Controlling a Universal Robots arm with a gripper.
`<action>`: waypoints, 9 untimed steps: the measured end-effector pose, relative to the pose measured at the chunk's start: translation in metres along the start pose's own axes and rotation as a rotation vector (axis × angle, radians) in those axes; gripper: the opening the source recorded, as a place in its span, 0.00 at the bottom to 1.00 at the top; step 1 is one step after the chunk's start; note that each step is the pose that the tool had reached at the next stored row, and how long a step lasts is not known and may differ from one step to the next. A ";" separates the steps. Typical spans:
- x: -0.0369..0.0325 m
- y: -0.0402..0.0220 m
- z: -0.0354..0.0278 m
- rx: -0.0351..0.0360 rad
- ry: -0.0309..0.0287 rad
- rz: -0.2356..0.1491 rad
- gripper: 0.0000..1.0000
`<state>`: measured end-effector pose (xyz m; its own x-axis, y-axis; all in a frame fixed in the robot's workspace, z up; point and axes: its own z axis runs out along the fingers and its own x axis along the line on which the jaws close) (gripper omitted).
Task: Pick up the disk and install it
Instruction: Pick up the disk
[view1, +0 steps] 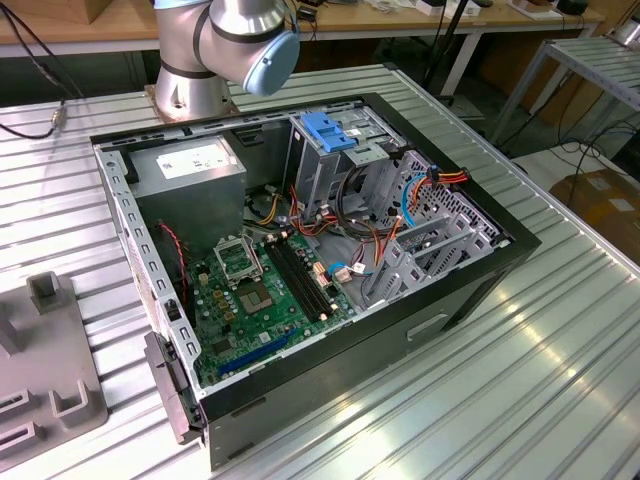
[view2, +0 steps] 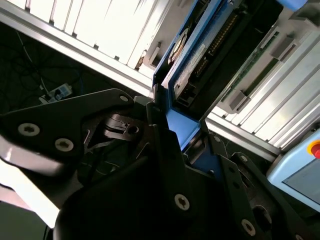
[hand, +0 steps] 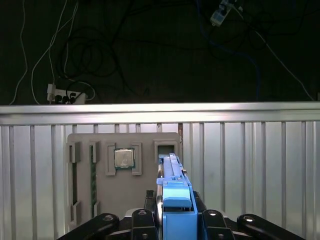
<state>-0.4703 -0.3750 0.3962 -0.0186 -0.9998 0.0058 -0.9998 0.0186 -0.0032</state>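
- Disk stands on edge in the pincer. The black fingers are clamped against both flat sides of its bright blue plastic rail.
- In the second wrist view the disk shows its narrow end: grey metal, a pale label and a row of connector pins, with the blue rail down in the pincer.
- Past the disk, in the first wrist view, lies a flat grey tray with square pockets, one holding a shiny chip.
- The tray rests on a ribbed aluminium table. Beyond the table edge, cables lie on a dark floor.
- The exterior view has an open black computer case with a green circuit board inside. The arm's base is at about eleven o'clock from it, and the grey tray at about eight o'clock.
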 end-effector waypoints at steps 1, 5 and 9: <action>0.0000 0.0000 -0.0024 -0.0001 0.0000 0.000 0.37; 0.0001 0.0000 -0.0079 -0.0001 0.0001 0.000 0.37; 0.0001 0.0000 -0.0138 0.0000 0.0000 0.000 0.37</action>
<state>-0.4703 -0.3751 0.4100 -0.0186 -0.9998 0.0058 -0.9998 0.0186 -0.0032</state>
